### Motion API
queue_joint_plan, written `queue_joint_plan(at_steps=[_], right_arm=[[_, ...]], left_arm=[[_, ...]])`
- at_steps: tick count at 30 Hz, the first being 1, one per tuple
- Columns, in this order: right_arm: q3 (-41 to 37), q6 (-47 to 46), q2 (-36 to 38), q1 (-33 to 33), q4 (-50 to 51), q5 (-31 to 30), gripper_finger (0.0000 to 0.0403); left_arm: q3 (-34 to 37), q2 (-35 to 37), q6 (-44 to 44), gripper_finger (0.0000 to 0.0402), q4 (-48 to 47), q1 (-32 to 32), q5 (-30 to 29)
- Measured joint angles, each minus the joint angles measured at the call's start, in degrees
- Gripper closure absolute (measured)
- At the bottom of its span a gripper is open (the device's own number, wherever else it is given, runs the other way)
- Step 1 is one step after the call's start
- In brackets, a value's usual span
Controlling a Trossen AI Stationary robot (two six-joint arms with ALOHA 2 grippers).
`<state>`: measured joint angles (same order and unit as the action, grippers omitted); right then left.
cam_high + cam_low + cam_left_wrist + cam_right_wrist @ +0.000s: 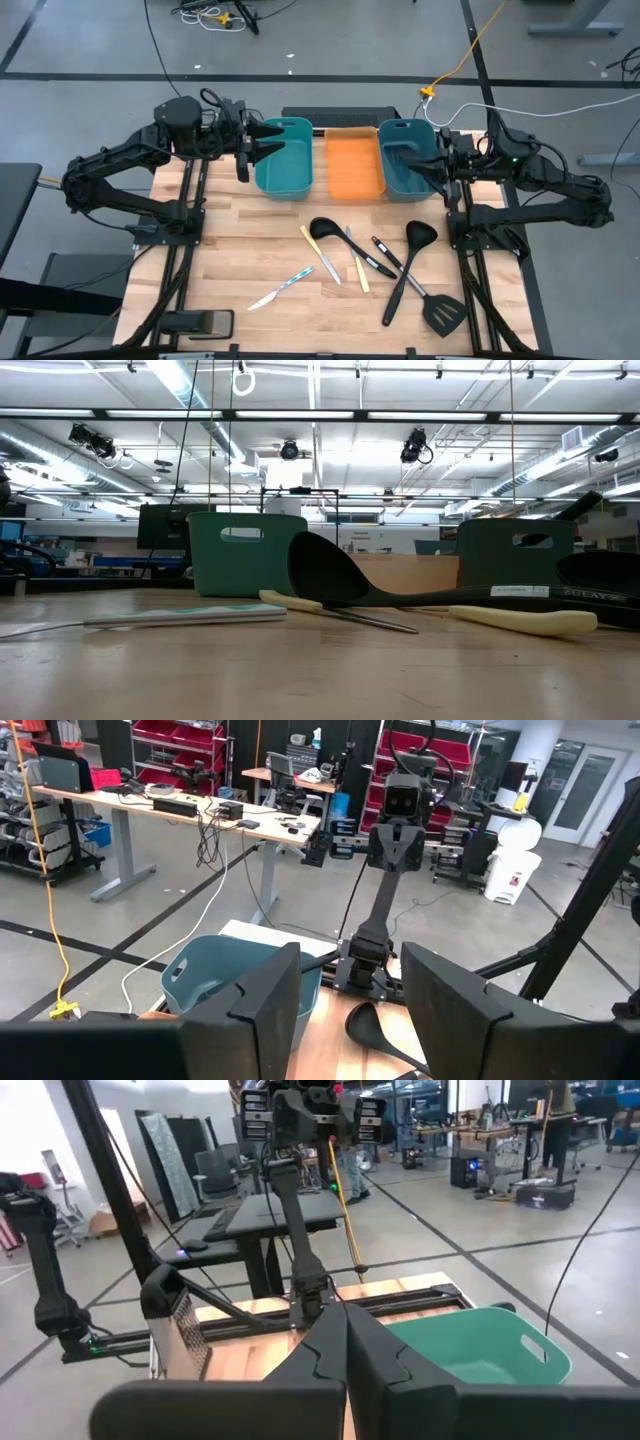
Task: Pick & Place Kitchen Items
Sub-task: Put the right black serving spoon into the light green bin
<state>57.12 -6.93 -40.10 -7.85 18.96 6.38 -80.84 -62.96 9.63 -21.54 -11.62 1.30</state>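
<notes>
Black plastic and pale handles lie scattered over the wooden table (250,250), and none of it is in hand yet; we see both arms parked at the far edge, by the bins. Taking the high view as our clock face, with twelve at the far edge, the left gripper (262,140) hangs at about eleven over the left bin (285,160), its fingers (270,1005) parted with nothing between them; the right gripper (425,160) sits at about one over the right bin (405,160), its fingers pressed together on nothing; the orange tray (354,165) lies between the bins.

The utensils all lie toward six from both grippers, well apart from them: a blue knife (283,288) at seven, a yellow knife (320,252), a small ladle (324,229) near centre, a short yellow handle (360,273), a long ladle (405,270) and a spatula (440,310) at five.

The relation that matters, we judge, is this: most of the cluster sits right of centre, so the right arm is nearer; the long ladle runs from one to seven, bowl toward the right gripper. The blue knife lies nearer the left arm, its axis running from eight to two; either reach means coming down and toward six.
</notes>
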Motion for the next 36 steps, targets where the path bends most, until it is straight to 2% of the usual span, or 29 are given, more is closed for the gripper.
queue_joint_plan(at_steps=[10,29,36], right_arm=[[-0.02,8.67,-1.37,4.85,3.59,0.69,0.0400],[-0.04,8.91,-4.70,12.01,19.23,0.65,0.0401],[-0.04,5.48,-6.31,13.02,22.81,0.67,0.0393]], left_arm=[[0.00,0.00,0.00,0.0221,-0.02,0.02,-0.02],[-0.02,0.00,-0.87,0.0221,-0.04,0.00,-0.26],[-0.01,0.00,-0.87,0.0221,-0.04,0.01,-0.26]])
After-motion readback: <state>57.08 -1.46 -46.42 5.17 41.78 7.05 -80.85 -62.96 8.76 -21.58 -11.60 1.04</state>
